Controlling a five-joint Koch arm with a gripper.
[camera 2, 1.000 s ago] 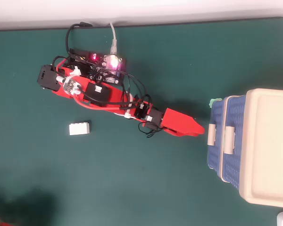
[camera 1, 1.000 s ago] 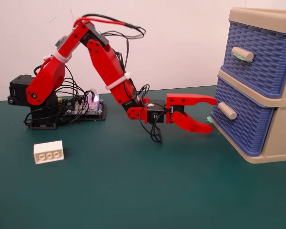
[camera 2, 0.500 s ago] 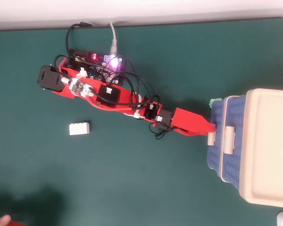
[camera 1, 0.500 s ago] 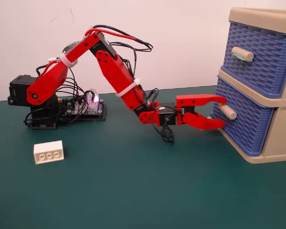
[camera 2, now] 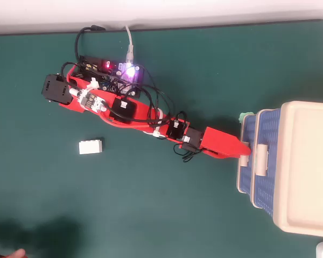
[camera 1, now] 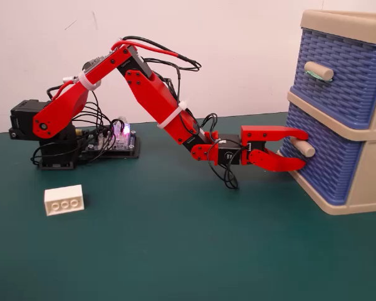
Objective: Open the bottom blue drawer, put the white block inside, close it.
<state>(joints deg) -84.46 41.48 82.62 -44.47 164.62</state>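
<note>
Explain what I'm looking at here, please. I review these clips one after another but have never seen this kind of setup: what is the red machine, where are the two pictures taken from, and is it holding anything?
The red machine is a small hobby robot arm bolted down on a dark green table. One picture comes from a fixed camera at the side, the other from a camera looking straight down. At the arm's tip is the gripper, a two-jaw claw. Its jaws are apart, one above and one below the beige handle of the bottom blue drawer, which belongs to a beige two-drawer cabinet. I cannot tell whether the jaws touch the handle; the drawer looks closed. The white block, a small studded brick, lies alone on the table near the arm's base, far from the gripper. A lit circuit board sits behind the base. Nothing is carried.
</note>
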